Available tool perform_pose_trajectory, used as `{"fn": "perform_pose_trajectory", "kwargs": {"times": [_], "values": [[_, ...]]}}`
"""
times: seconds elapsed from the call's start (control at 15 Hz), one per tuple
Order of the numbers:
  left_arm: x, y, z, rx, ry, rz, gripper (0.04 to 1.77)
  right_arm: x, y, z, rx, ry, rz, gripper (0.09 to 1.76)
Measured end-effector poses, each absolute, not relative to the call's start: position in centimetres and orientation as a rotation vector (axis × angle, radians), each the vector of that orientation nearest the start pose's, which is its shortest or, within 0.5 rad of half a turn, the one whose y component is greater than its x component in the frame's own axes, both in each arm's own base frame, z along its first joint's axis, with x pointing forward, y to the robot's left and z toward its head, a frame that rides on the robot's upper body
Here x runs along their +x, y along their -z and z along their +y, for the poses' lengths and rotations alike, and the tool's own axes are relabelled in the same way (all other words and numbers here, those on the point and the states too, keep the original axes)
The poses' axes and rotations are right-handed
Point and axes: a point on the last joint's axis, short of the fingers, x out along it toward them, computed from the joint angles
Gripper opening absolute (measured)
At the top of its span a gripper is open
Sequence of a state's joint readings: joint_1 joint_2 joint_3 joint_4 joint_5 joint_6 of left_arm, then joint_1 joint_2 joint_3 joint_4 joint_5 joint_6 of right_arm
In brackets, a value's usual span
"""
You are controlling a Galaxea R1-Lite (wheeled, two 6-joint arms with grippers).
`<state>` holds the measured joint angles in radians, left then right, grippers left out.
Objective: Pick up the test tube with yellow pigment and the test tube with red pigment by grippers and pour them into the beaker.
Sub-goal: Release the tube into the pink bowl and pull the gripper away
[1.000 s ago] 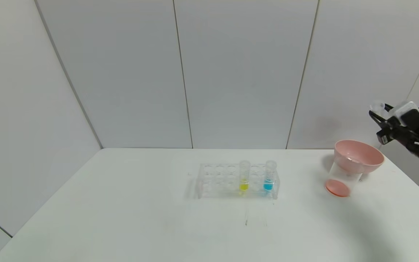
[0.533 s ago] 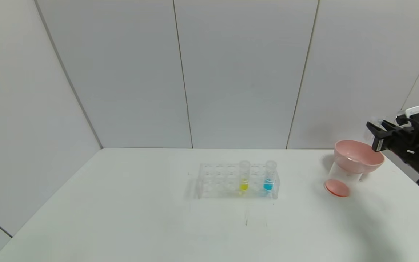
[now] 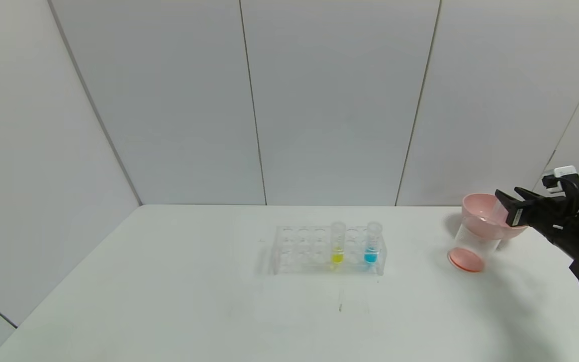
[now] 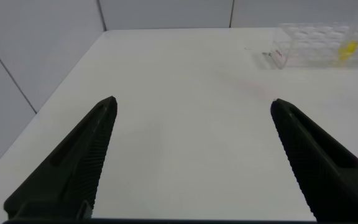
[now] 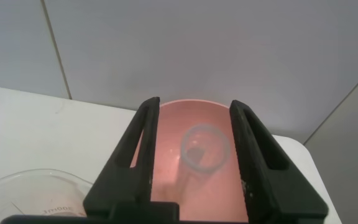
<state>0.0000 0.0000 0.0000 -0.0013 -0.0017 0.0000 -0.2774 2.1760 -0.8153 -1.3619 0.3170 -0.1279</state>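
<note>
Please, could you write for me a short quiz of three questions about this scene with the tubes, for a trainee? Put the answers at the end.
1. True or false: the left gripper, out over the table, holds the test tube with yellow pigment.
2. What is between the fingers of the right gripper, above the pink bowl? A: a clear test tube. B: a spoon. C: nothing.
3. Fill in: the liquid at the bottom of the beaker is ___ in colour.

Key: 1 false: the left gripper is open and empty, and that tube stands in the tube rack. 2 A. 3 red-orange.
</note>
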Motion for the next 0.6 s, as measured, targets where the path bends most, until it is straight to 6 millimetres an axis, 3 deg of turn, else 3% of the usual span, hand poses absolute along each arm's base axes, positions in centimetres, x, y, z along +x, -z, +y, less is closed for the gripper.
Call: {"fn": "perform_pose_trajectory", "kwargs": {"times": [0.33, 0.6], "values": [[-2.3, -7.6, 0.0, 0.0, 0.002, -0.001, 1.76, 36.8, -9.2, -9.8, -0.126, -0.039, 0.0, 1.26], [-2.3, -7.6, 0.0, 0.0, 0.002, -0.001, 1.76, 35.9, -12.5, -9.8, -0.132, -0.028, -0.054, 1.44]]}}
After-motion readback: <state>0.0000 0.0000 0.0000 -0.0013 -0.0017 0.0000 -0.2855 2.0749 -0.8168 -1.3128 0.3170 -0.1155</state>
